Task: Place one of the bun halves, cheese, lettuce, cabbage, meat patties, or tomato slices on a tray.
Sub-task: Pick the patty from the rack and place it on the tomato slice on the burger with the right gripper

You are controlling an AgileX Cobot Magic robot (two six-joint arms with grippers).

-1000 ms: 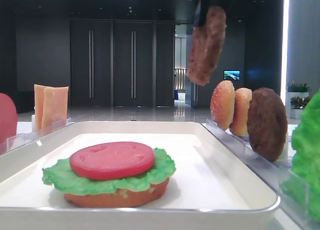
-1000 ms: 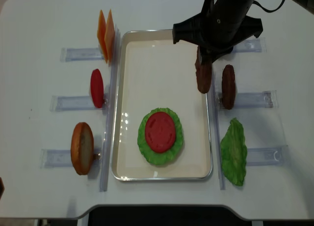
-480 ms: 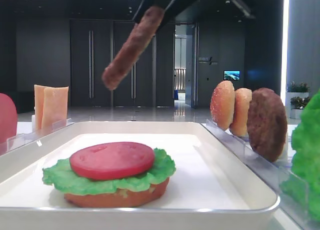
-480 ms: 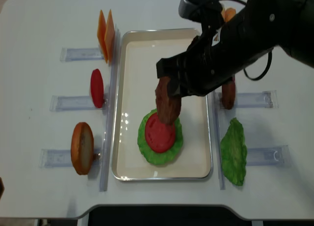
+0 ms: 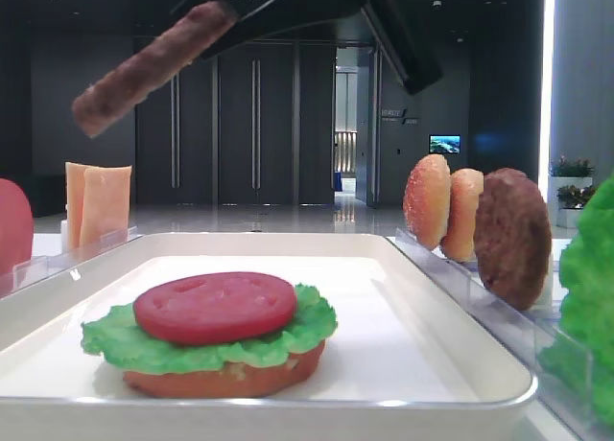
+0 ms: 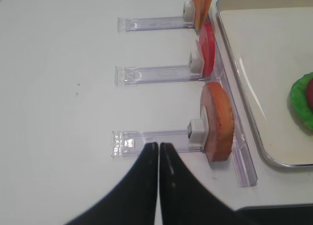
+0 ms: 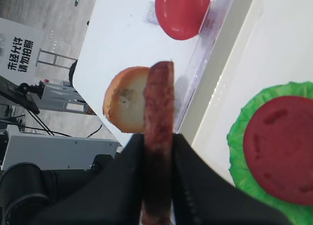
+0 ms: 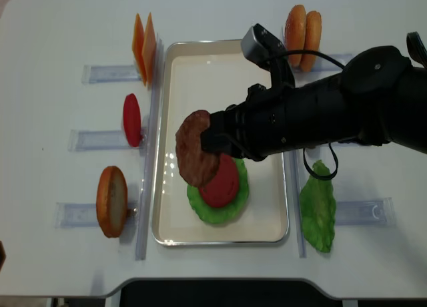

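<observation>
My right gripper (image 7: 158,143) is shut on a dark brown meat patty (image 8: 195,148), which hangs tilted in the air over the left edge of the stack on the white tray (image 8: 220,241). That stack is a bun half (image 5: 225,376), lettuce (image 8: 215,207) and a tomato slice (image 8: 223,180). The low view shows the patty (image 5: 144,67) high above the tray. My left gripper (image 6: 159,146) is shut and empty, held back by the table's left front corner, well away from the holder with a bun half (image 6: 217,120).
Clear holder strips flank the tray. On the left stand cheese slices (image 8: 143,40), a tomato slice (image 8: 131,119) and a bun half (image 8: 112,200). On the right are two bun halves (image 8: 301,27), another patty (image 5: 513,238) and lettuce (image 8: 317,207).
The right arm has carried the patty from the tray's right rim leftward across the tray to above the stack, and the patty has tipped from upright towards flat. The left gripper has not moved.
</observation>
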